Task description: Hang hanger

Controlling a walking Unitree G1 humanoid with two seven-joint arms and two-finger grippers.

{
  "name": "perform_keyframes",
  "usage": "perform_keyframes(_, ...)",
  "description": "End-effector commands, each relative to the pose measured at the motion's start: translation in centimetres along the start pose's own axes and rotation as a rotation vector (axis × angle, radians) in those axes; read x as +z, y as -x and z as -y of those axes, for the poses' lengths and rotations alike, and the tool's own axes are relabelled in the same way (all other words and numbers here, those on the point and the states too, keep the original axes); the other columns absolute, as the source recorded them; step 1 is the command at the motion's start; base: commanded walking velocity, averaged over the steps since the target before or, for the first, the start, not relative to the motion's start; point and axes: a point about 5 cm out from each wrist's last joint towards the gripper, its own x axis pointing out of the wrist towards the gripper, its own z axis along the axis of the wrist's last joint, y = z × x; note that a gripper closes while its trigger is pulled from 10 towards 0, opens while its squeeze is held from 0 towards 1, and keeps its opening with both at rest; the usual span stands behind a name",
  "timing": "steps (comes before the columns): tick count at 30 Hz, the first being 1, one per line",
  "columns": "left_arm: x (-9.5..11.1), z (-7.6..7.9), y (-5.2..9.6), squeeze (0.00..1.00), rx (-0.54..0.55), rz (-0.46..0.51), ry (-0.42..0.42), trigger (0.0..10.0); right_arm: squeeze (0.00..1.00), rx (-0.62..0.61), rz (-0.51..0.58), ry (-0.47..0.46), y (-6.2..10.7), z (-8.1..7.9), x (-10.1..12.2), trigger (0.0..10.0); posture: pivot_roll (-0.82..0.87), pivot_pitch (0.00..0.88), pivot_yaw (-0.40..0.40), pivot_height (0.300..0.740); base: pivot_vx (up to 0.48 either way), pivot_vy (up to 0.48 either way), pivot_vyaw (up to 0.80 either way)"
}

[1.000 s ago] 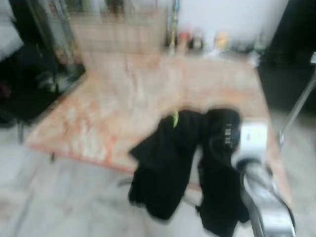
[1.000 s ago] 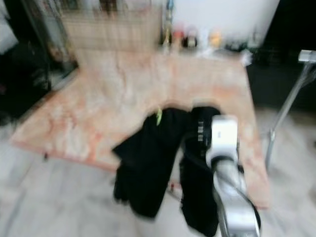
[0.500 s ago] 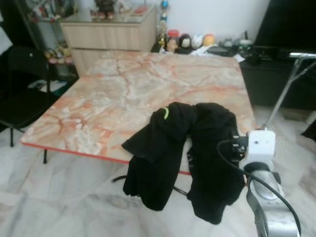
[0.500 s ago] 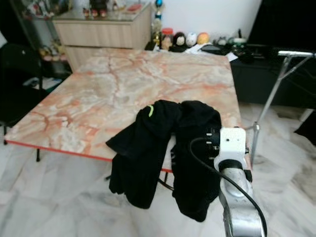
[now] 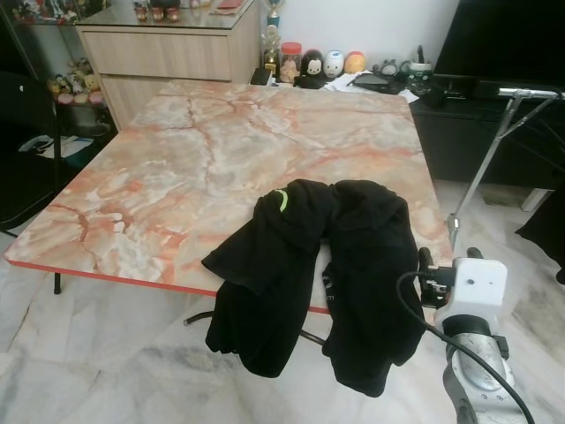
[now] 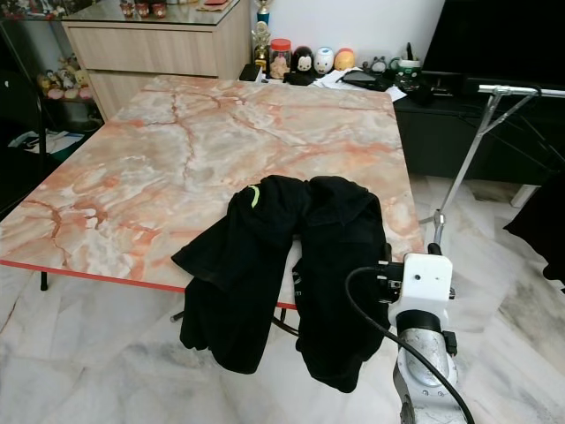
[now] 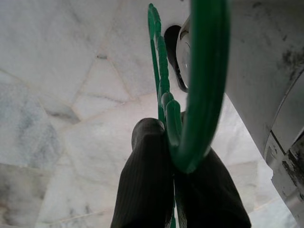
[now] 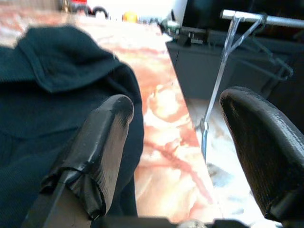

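A green hanger (image 7: 204,71) hangs over the marble floor, with my left gripper (image 7: 175,145) shut on its thin bar. A black garment (image 5: 318,265) with a small green tag lies draped over the near edge of the marble table (image 5: 177,168), half hanging toward the floor. My right arm's white wrist (image 5: 472,287) sits just right of the garment well above table-edge height. In the right wrist view my right gripper (image 8: 178,102) stands open with nothing between its fingers, facing the garment (image 8: 57,95) and the table's corner.
A metal clothes rack (image 5: 516,93) stands on a slanted pole right of the table, also seen as the rack bar (image 8: 251,18). A wooden cabinet (image 5: 168,53), jars and toys line the far wall. A dark TV stand (image 6: 459,115) is at back right.
The whole picture has shifted and gone from blurred to sharp, so the camera moved. The right wrist keeps its place beside the garment, slightly lower in the picture.
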Motion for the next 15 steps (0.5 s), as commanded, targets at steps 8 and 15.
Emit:
perform_keyframes(8,0.8,0.4,-0.2,0.00,-0.004,0.009,-0.007,10.0,0.00,0.010,0.074,-0.030,-0.5,-0.5,1.3,10.0,-0.05,0.000,-0.017,0.740,0.000,0.000,0.00)
perform_keyframes(15,1.4,-0.4,-0.1,0.00,0.000,0.021,-0.007,10.0,0.00,0.018,0.077,-0.035,-0.5,-0.7,1.2,10.0,-0.05,0.000,-0.017,0.740,0.000,0.000,0.00)
